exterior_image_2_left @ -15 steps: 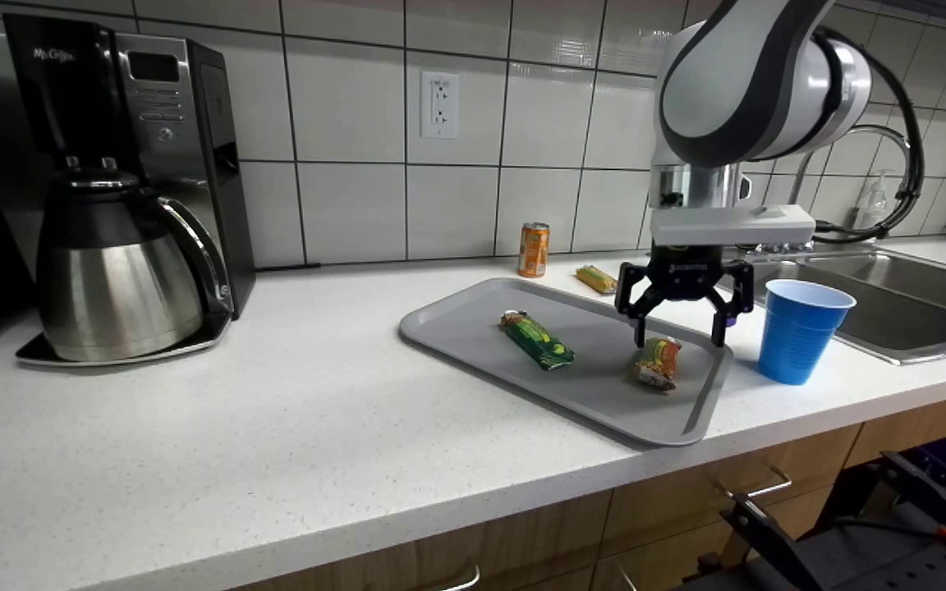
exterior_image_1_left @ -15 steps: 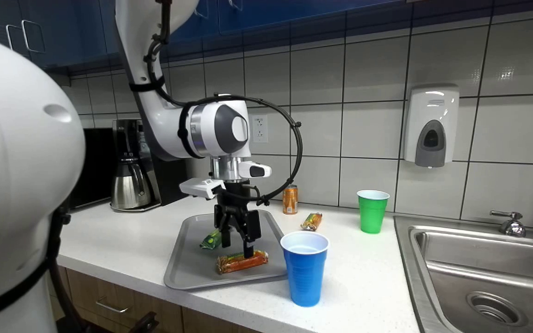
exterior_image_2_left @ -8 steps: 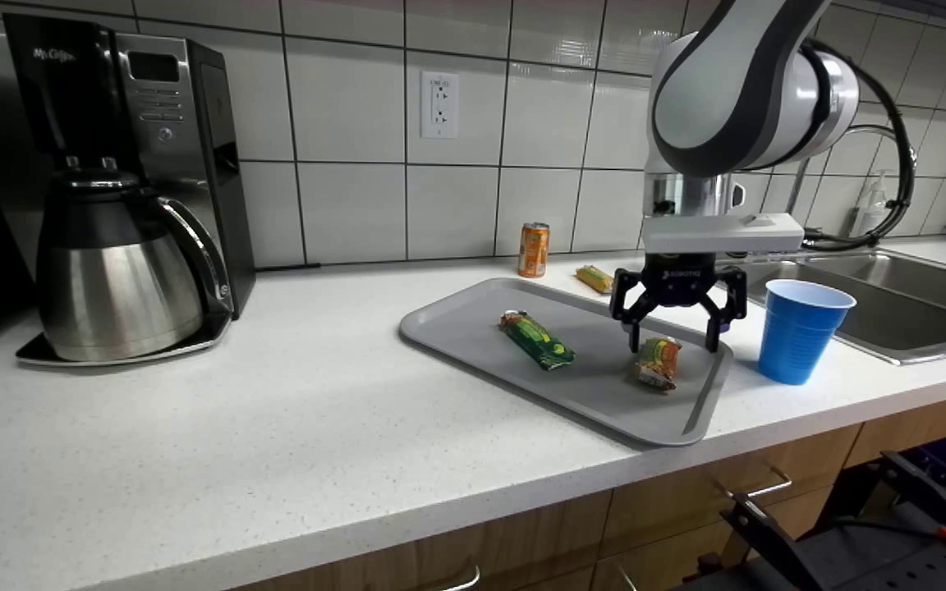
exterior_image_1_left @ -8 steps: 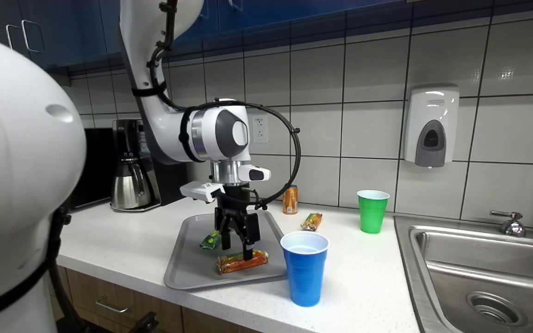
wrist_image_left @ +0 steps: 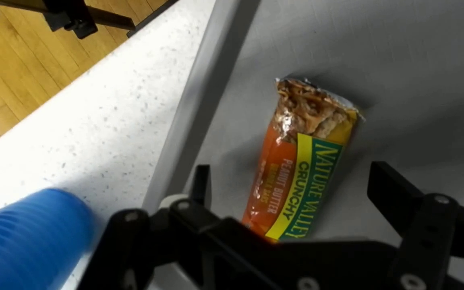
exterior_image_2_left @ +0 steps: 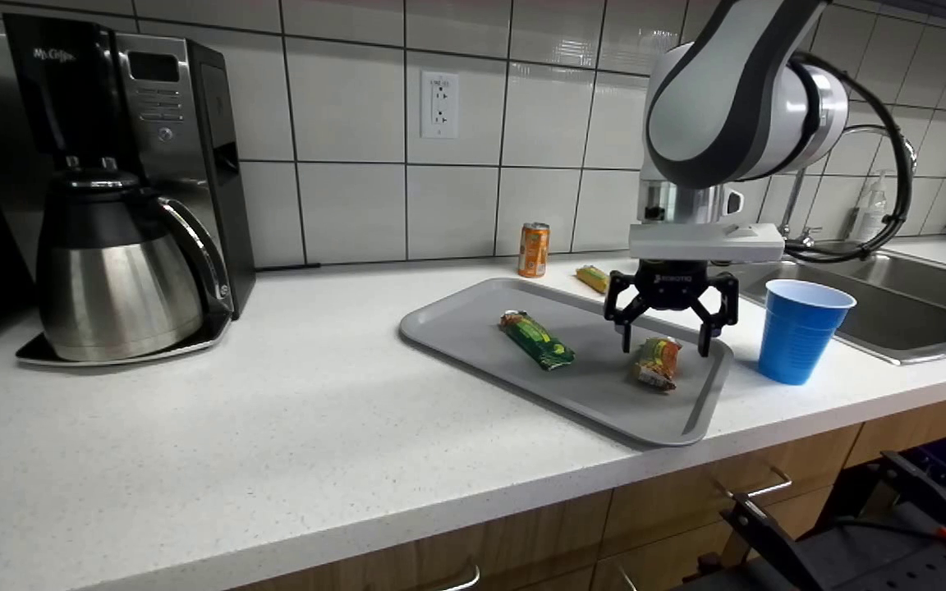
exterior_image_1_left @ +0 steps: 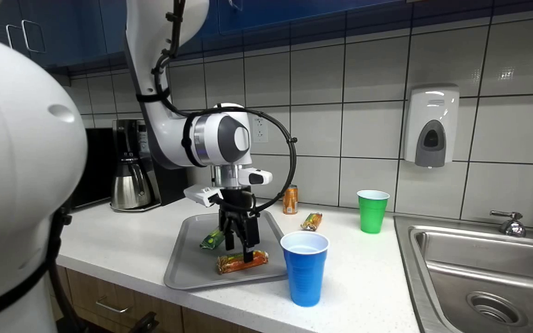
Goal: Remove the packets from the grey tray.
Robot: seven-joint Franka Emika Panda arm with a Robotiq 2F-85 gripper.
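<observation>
On the tray [exterior_image_2_left: 600, 361], leftmost of the packets in an exterior view, the green packet [exterior_image_2_left: 537, 339] lies unmoved; its removal is pending. Beyond the tray's far edge, the yellow packet [exterior_image_2_left: 592, 278] rests on the table [exterior_image_2_left: 276, 427], so this item presumably counts as done. Next to the right, the orange packet [exterior_image_2_left: 658, 363] lies on the tray, also unmoved. Above it, the claw [exterior_image_2_left: 665, 353] is spread and holds nothing. Over the last second the claw has descended and shifted toward the green packet's side; in the wrist view the orange packet appears between the jaws, with a gap on each side. This suggests alignment for a grasp. Probable next step: lower further, then close. At far right, the blue cup [exterior_image_2_left: 805, 332] stands upright on the table; keep the outer jaw clear of it.
</observation>
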